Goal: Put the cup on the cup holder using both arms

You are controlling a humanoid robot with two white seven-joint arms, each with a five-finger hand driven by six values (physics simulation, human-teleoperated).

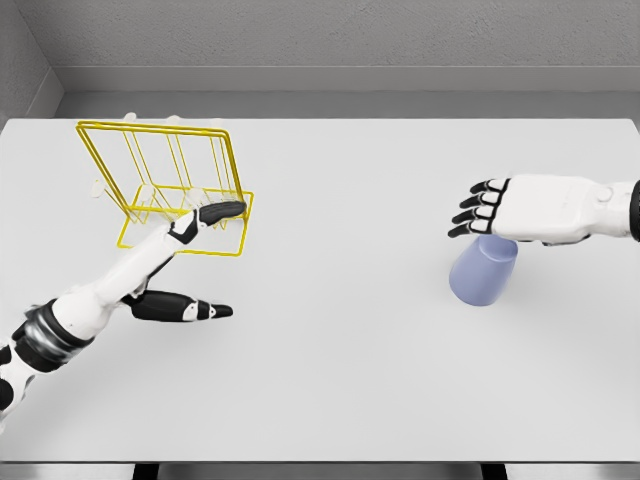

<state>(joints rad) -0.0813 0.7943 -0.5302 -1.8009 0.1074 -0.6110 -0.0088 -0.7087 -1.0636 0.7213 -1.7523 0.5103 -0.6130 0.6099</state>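
At the right of the frame: your cup (482,273) lies tipped on the desk (350,350), its wider mouth toward the lower left, directly below the right robot hand (483,208).
Cup status: you have not lifted it; it rests on the desk and is well apart from the holder.
Right robot hand: it hovers over the upper end of the cup with dark fingers (470,214) stretched out toward the left, relaxed and gripping nothing. You cannot tell from this view whether the palm touches the cup.
Cup holder: your yellow wire rack (160,170) stands at the upper left of the frame, upright, with nothing hung on it.
Left robot hand: the left robot hand (212,213) reaches into the lower front of the rack, fingers extended along the wire base. It looks to be steadying or touching the frame, but you cannot tell whether it truly grips a wire. A dark thumb shows lower down, near the forearm, pointing right.
Done so far: as you can judge it, only the approach. One hand is at the rack, the other is above the cup.
Left to do: you have to grasp the cup, carry it across the desk to the upper left, and set it on the rack.
Count: one cup, one wire rack, one desk, two robot hands.
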